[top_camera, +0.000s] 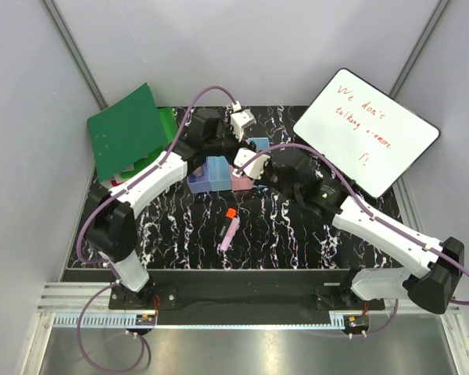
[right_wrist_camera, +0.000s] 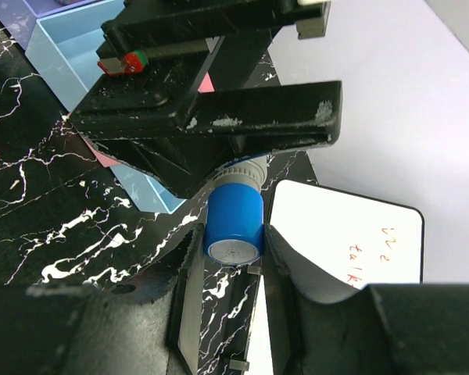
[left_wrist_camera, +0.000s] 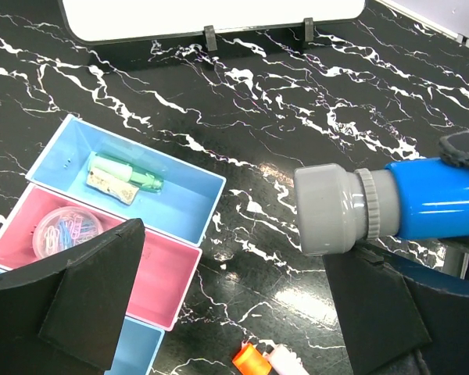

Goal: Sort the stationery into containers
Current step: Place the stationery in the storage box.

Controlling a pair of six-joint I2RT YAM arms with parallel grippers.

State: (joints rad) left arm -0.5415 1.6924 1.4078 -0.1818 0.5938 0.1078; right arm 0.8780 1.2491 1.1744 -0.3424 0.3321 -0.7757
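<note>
My right gripper (right_wrist_camera: 233,239) is shut on a blue stick with a grey cap (right_wrist_camera: 234,223) and holds it in the air above the table. In the left wrist view the same stick (left_wrist_camera: 391,207) comes in from the right, its grey cap just above my right-hand finger. My left gripper (left_wrist_camera: 234,262) is open and empty, close beside the stick. The joined containers (top_camera: 216,176) lie under both grippers. The light blue bin (left_wrist_camera: 180,191) holds a green highlighter (left_wrist_camera: 129,175). The pink bin (left_wrist_camera: 160,273) holds a round clear case of clips (left_wrist_camera: 66,230). A pink marker and a dark one with an orange cap (top_camera: 228,226) lie on the table in front of the bins.
The whiteboard with red writing (top_camera: 367,133) stands at the back right, on small feet. The green folder (top_camera: 129,133) leans at the back left. Grey walls close in the table on the left, back and right.
</note>
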